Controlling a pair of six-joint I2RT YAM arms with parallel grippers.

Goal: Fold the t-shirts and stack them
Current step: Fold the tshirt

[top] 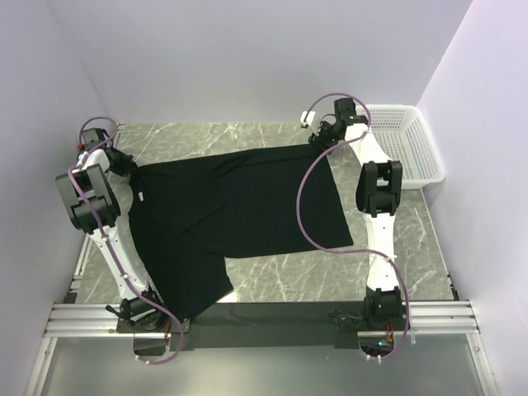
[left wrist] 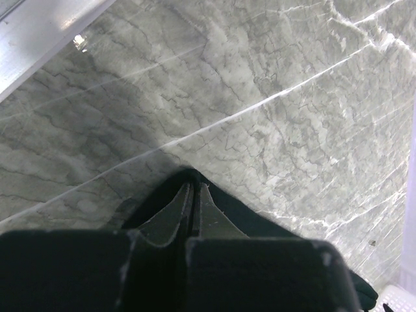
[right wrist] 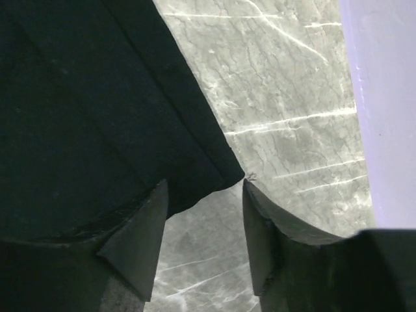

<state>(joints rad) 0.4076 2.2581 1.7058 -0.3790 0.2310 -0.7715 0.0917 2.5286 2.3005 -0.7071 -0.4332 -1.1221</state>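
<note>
This looks like the spreading step, ahead of any fold. One black t-shirt (top: 239, 206) lies open on the table (top: 289, 280), reaching from the upper left of the overhead frame to right of centre, with a sleeve trailing toward the bottom edge. The left jaws, at the upper left, are pressed together with a point of cloth pinched at their tips. The right jaws, at the upper right, stand apart astride the shirt's far corner, not clamped on it. Next, I judge, they must close there so both arms can draw the shirt flat. A white basket (top: 408, 144) sits just beyond, clear of the shirt. A purple cable (top: 305, 206) loops over the cloth and could snag.
</note>
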